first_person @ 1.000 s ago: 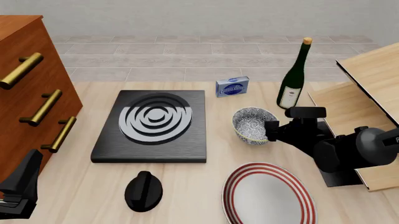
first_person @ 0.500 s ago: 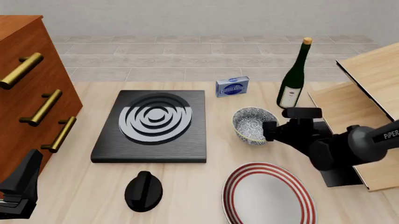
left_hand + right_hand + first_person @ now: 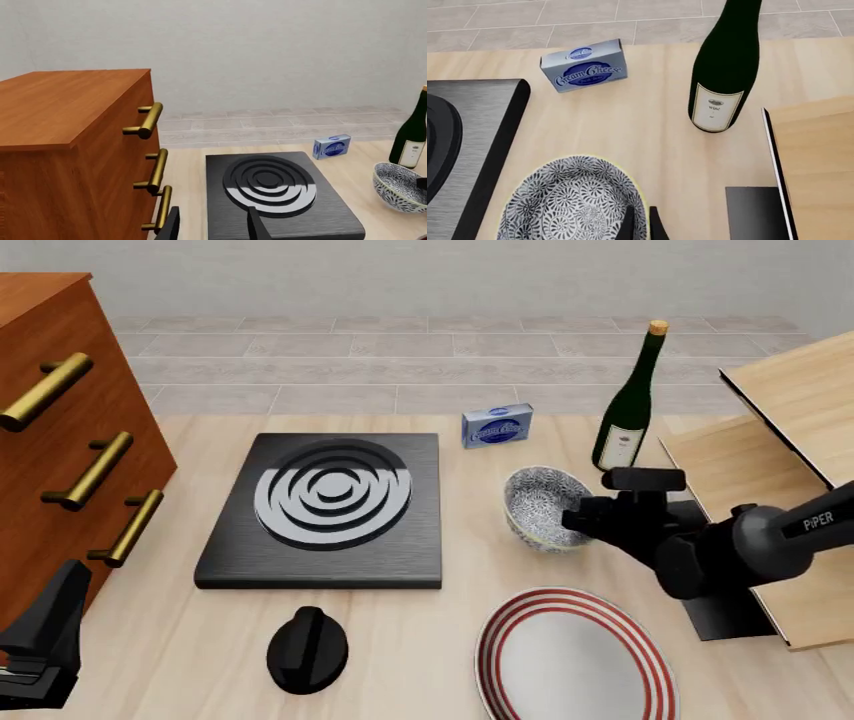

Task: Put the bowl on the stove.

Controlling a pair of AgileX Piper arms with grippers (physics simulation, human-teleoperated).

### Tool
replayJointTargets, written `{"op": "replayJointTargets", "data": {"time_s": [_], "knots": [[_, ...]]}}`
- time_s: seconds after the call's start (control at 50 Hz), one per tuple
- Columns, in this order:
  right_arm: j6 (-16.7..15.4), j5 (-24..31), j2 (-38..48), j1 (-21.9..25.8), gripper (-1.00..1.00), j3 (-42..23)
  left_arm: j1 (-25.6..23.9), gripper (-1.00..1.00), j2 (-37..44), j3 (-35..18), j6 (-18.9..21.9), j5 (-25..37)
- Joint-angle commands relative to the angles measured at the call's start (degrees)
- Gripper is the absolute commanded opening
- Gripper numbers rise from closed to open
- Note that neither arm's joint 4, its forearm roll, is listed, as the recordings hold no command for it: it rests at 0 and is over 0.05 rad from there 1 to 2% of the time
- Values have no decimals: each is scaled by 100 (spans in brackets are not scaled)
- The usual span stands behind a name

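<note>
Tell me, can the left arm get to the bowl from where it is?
Probably not easily. The left end effector sits low by the drawers, the stove lies between it and the bowl, and the right end effector is already pinching the bowl's rim.

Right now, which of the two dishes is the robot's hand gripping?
The speckled bowl, pinched at its rim by the right hand; the red-striped plate lies untouched nearer the camera.

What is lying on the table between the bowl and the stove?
Nothing. In the front view only bare wooden table separates the bowl from the stove; the right wrist view shows the same bare strip.
</note>
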Motion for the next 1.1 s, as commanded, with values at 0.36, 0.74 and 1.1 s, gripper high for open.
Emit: {"op": "replayJointTargets", "data": {"time_s": [0.36, 0.74, 1.1], "knots": [[141, 37, -44, 49, -100, 243, 51, 100, -1, -48, -5, 31], [305, 882, -977, 212, -100, 133, 118, 100, -1, -75, -12, 13], [368, 1123, -1371, 188, -100, 94, 154, 100, -1, -161, -46, 45]]}}
